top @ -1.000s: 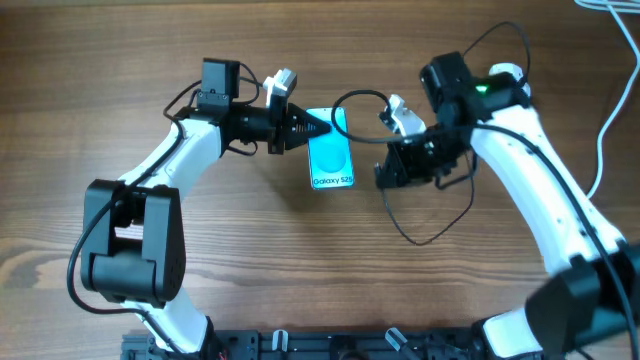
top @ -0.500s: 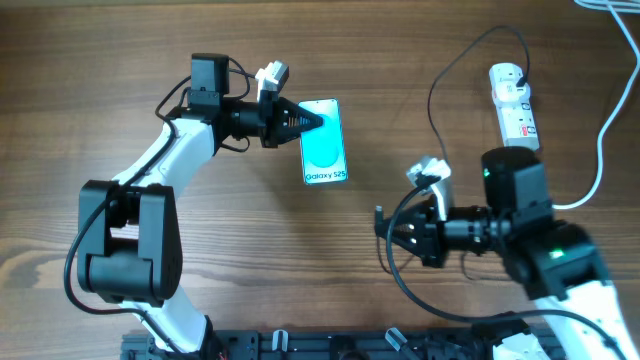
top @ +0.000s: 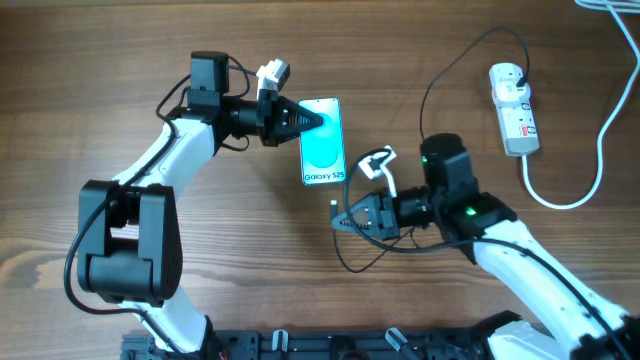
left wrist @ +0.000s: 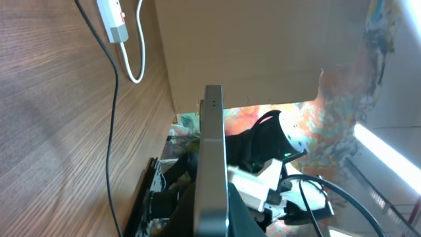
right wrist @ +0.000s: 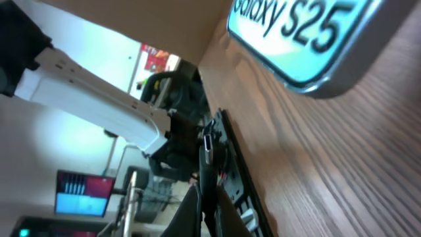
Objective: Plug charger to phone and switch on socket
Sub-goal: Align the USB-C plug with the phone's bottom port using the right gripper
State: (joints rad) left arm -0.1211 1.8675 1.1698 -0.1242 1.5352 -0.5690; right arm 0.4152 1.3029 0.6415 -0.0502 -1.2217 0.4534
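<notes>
Left pincer (top: 303,122) is clamped on the phone (top: 324,140), and the right pincer (top: 345,217) is clamped on the charger (right wrist: 206,148) tip. Nothing is judged finished: the socket (top: 514,108), well apart at the far right, is left untouched, and the tip is held just below the phone, unplugged.

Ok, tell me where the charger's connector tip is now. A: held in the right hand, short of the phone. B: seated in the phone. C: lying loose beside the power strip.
A: the right hand grips the connector tip, with bare table between it and the phone.
</notes>
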